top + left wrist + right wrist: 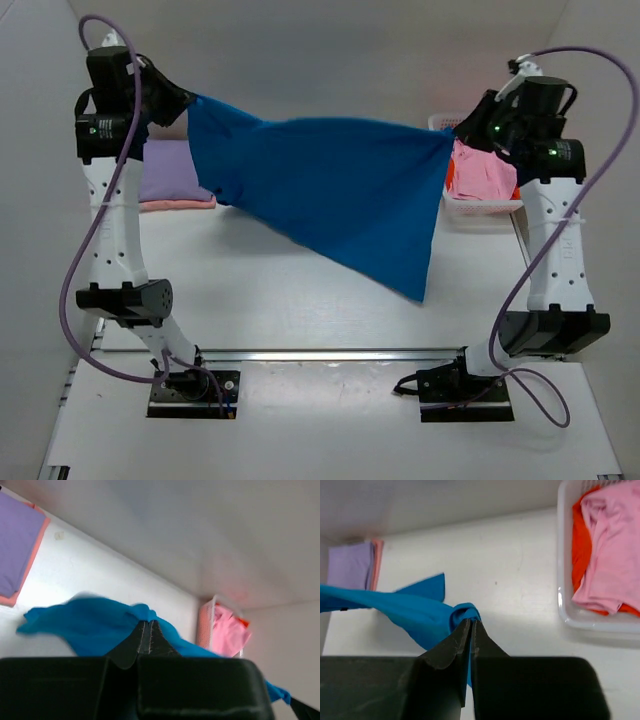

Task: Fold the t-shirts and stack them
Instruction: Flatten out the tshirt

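A bright blue t-shirt (330, 195) hangs stretched in the air between both grippers, its lower corner drooping toward the table. My left gripper (187, 103) is shut on its left end; the left wrist view shows the jaws (148, 622) pinching blue cloth (85, 625). My right gripper (458, 130) is shut on the right end; the right wrist view shows the jaws (471, 621) pinching a blue bunch (427, 615). A folded lavender shirt (170, 170) lies on a salmon one (180, 204) at the back left. A pink shirt (485, 175) and an orange-red one (581, 550) lie in the basket.
The white mesh basket (480, 210) stands at the back right by the right arm. The folded stack also shows in the left wrist view (20, 550) and the right wrist view (352, 562). A metal rail (330, 354) runs across the near edge.
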